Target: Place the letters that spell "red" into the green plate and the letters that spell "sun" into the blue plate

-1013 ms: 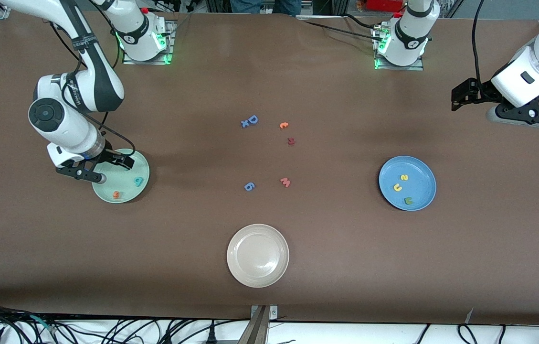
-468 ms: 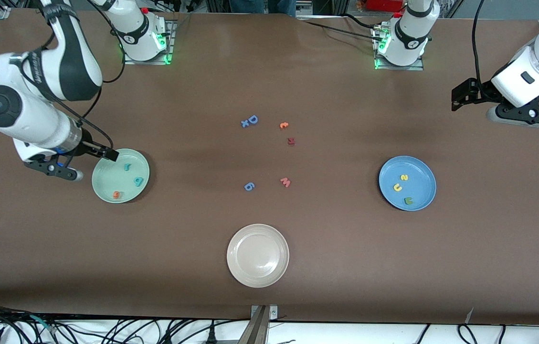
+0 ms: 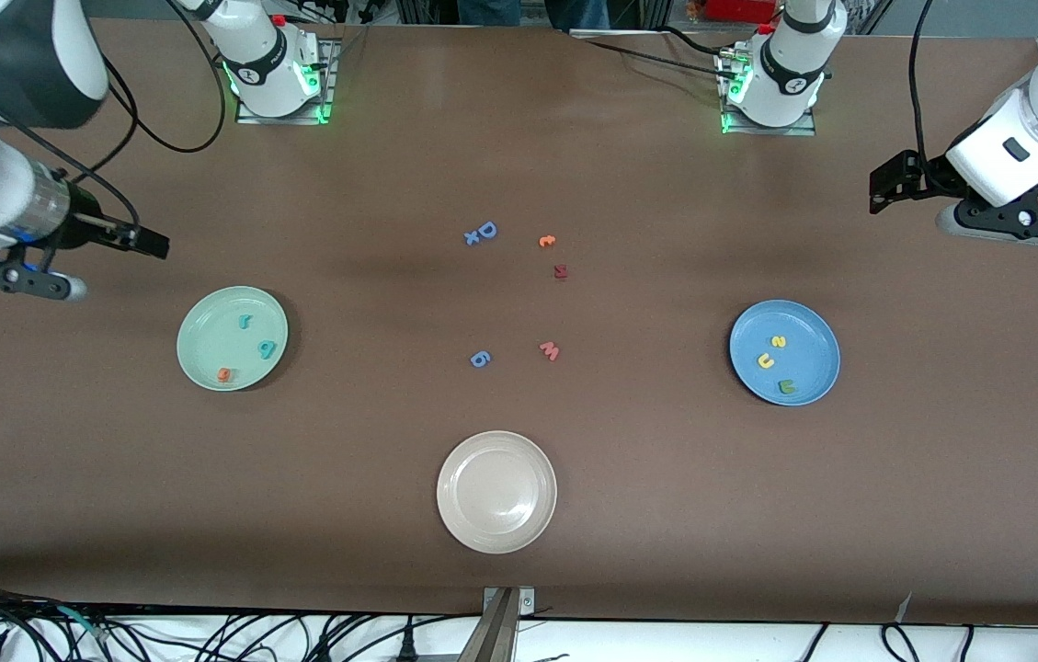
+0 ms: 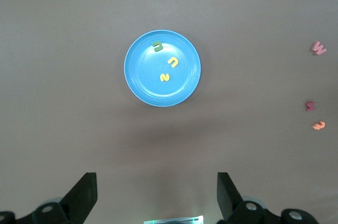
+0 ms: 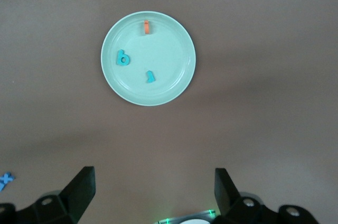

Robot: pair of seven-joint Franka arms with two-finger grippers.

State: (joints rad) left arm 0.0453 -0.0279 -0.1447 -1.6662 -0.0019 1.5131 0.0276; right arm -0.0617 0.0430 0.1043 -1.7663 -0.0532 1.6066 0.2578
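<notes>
Both grippers, right (image 3: 128, 241) and left (image 3: 886, 184), hang wide open and empty above bare table. Teal "r" (image 3: 245, 321), orange "e" (image 3: 223, 374), teal "d" (image 3: 268, 348) lie in the round mint-green plate (image 3: 197, 322); yellow "s" (image 3: 780, 342), yellow "u" (image 3: 765, 360), green "n" (image 3: 786, 387) in the round blue plate (image 3: 813, 331).

3 plates (image 3: 232, 299); 12 foam letters (image 3: 549, 350); 2 arms, 2 grippers (image 3: 886, 179).

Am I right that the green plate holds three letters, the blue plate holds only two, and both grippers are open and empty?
Not quite. The blue plate holds three letters too: a yellow "s", a yellow "u" and a green "n", as the left wrist view shows. The rest stands.
</notes>
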